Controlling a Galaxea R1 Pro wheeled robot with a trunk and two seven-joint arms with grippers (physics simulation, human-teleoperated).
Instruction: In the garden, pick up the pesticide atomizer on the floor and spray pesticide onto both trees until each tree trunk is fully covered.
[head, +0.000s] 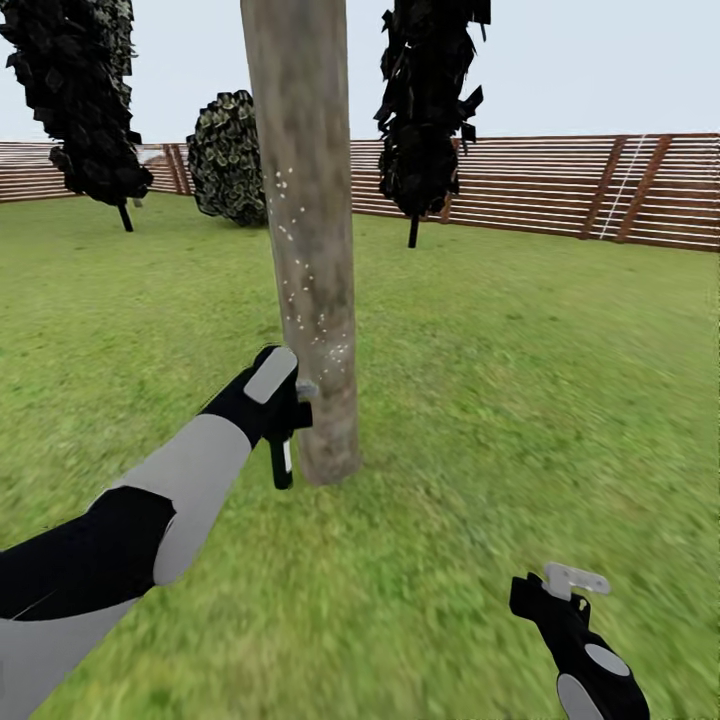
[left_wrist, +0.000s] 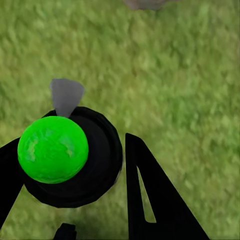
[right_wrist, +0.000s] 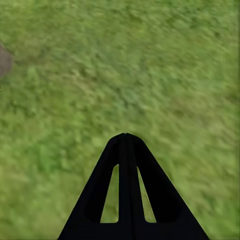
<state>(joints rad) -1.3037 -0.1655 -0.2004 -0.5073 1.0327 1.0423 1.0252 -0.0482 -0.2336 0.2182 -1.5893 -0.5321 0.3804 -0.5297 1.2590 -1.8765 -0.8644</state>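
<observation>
White specks (head: 300, 270) dot the grey-brown trunk (head: 305, 230) standing in the lawn (head: 500, 400). Left pincer (head: 283, 405) grips the atomizer (head: 282, 455) just beside the trunk's lower part, bottle hanging down; from the left wrist the atomizer (left_wrist: 70, 155) sits between the fingers (left_wrist: 150, 200). Right pincer (head: 560, 590) hovers low over grass, its fingers (right_wrist: 126, 190) pressed together on nothing

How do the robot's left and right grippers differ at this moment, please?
The left gripper is raised beside the tree trunk and shut on the spray bottle; the right gripper hangs low over the grass, fingers pressed together on nothing. Both are black.
</observation>
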